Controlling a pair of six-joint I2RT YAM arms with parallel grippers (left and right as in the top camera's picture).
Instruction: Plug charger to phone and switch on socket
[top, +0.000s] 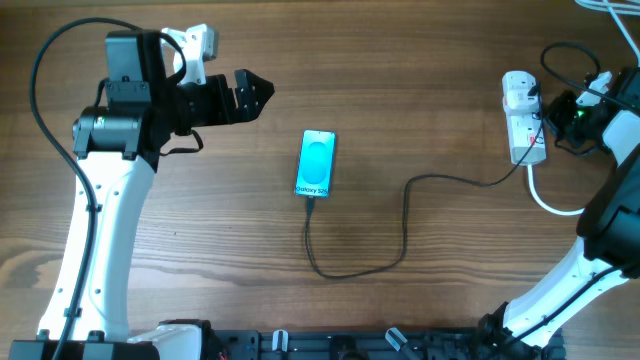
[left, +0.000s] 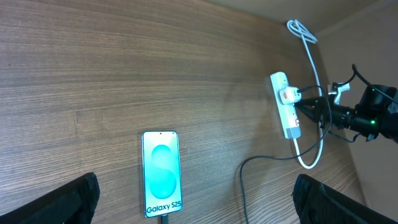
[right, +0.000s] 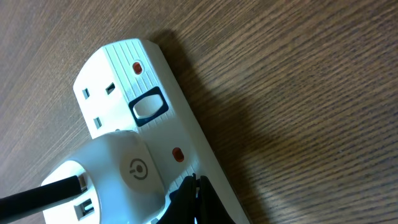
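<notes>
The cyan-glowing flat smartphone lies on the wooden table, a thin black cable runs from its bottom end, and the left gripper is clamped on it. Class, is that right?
One error: the left gripper is open and well apart from the smartphone, as the overhead view shows. The thin black cable does run from its bottom end.

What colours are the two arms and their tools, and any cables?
Both arms have long white links and black joints. The left arm carries a looping black cable; the left tool is black. The right tool is black, with a green light behind it.
</notes>
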